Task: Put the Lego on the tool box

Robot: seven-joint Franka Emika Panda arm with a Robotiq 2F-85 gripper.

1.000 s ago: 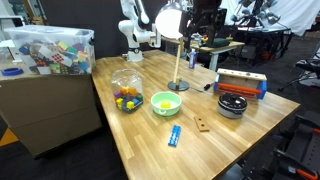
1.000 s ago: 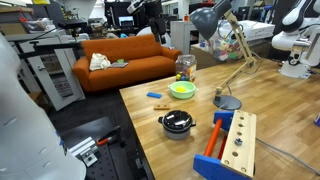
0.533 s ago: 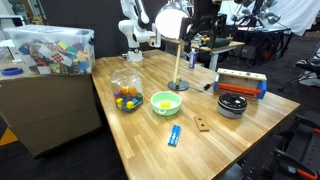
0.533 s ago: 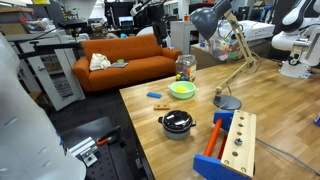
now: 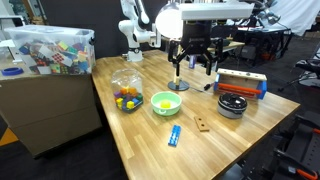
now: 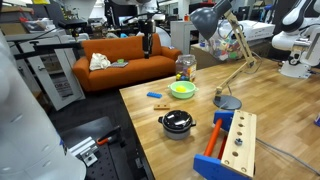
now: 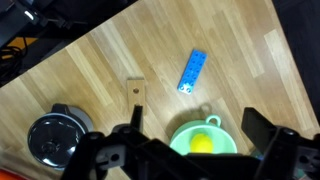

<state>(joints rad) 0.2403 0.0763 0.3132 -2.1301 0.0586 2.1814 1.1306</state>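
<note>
Tool [image 7: 192, 120]: I am holding it spread wide open and empty, hovering well above the bench [image 7: 90, 70].
Lego [image 7: 192, 70]: the blue brick is lying flat on bare wood, beyond the tool's fingers toward the top of the wrist view, roughly centred between them.
Long axis: running almost straight away from the tool, tipped slightly sideways, so the fingers are straddling its narrow width.
Under the tool: the green bowl [image 7: 205, 140] is sitting directly below, near the brick.
Tool box [image 5: 242, 82]: standing well apart, just an edge showing at the bottom-left corner of the wrist view.
Next, I judge: shifting forward over the brick, then descending.
</note>
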